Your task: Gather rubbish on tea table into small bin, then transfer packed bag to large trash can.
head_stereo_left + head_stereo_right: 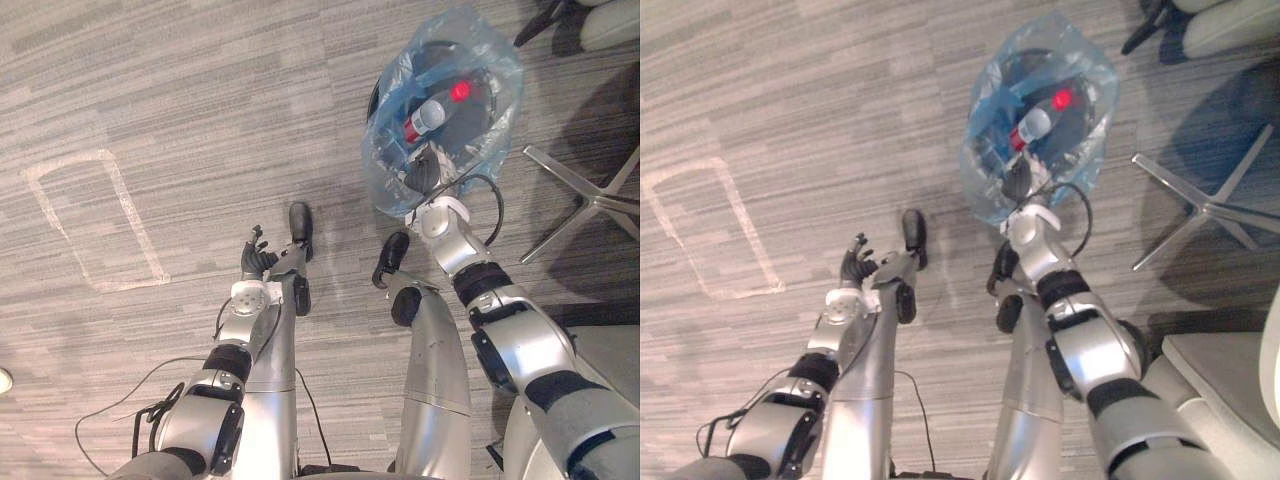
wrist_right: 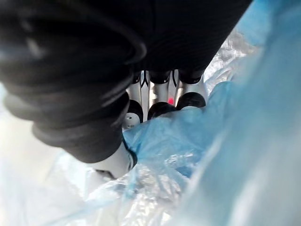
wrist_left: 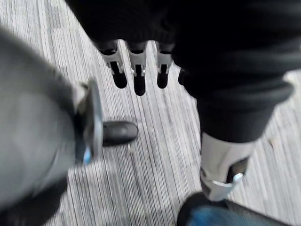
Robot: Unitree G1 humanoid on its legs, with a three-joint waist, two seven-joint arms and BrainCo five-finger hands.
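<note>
Right robot hand [image 2: 161, 107]: fingers curled, pinching the near rim of the blue bag [image 1: 398, 175].
Blue bag: over the carpeted floor [image 1: 200, 120], resting or lifted unclear; bottle [image 1: 428, 117] inside.
Left robot hand [image 1: 256, 260]: fingers relaxed, apart, empty.

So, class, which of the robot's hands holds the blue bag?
The right hand, closed on the blue bag; the left hand hangs empty over the carpet.

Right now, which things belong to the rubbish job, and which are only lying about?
Job: blue bag, pinched by right hand; bottle with red cap inside it; left hand, open and idle.
Lying about: chair base; tape outline.
</note>
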